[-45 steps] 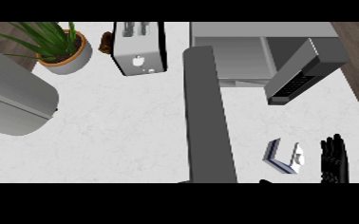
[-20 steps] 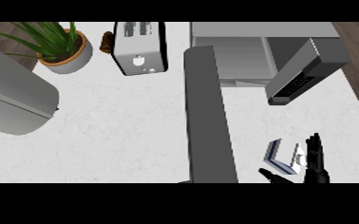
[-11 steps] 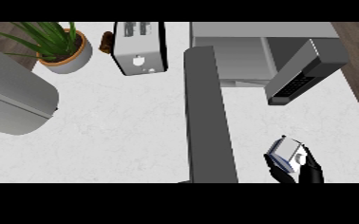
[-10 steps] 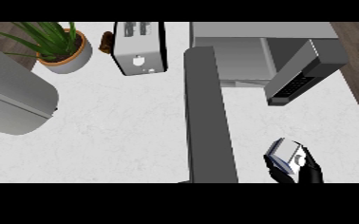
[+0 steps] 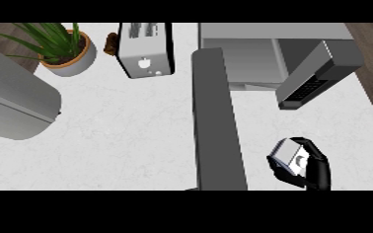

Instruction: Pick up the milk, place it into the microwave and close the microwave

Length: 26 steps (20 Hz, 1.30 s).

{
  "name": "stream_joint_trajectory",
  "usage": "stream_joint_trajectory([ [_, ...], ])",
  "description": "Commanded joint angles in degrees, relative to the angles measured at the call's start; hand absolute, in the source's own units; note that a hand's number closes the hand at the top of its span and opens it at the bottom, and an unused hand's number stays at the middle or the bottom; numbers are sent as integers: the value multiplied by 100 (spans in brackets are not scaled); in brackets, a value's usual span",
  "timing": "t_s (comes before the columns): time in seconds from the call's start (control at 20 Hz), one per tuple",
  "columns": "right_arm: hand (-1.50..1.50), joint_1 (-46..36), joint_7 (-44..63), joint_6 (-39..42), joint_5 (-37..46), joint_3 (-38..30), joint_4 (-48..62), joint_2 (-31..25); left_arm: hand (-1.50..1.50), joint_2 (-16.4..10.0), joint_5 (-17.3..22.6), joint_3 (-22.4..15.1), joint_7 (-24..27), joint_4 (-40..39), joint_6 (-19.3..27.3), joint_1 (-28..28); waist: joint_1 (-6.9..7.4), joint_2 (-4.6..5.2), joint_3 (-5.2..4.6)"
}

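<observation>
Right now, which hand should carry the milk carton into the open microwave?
Right. The black right hand is curled round the small white-and-grey milk carton, in front of the open grey microwave; the left hand is out of view.

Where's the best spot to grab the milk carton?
Around its flat side walls, coming from the robot's right. The milk carton is a narrow box, so fingers and thumb fit across opposite faces. The right hand wraps it that way now.

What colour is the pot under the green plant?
The pot is pale grey with an orange-brown rim, clearest in the head view.
</observation>
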State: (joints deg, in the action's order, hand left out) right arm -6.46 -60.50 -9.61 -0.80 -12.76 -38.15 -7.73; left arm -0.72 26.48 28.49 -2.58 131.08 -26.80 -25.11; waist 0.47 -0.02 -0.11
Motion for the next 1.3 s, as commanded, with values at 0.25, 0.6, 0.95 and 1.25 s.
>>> stream_joint_trajectory([
  [0.25, 150, -1329, -384, 1014, 361, 472, 920, -183, -150, -109, 207, 71, -118, -63, -60, 102, 113, 32, 25],
  [0.6, 150, -1335, 411, 1951, 129, 719, 20, -301, -150, -56, 533, 259, -423, 430, 48, -235, -1, -16, 11],
  [0.95, 150, -1204, 1606, 1017, 305, 1028, -1473, 150, -150, 39, 121, 262, -129, -17, -192, 9, -37, -11, 9],
  [1.25, 150, -1884, 1977, 388, 604, 1048, -1131, 400, -150, 62, 522, 536, -190, 64, -395, -312, 38, 2, 12],
])
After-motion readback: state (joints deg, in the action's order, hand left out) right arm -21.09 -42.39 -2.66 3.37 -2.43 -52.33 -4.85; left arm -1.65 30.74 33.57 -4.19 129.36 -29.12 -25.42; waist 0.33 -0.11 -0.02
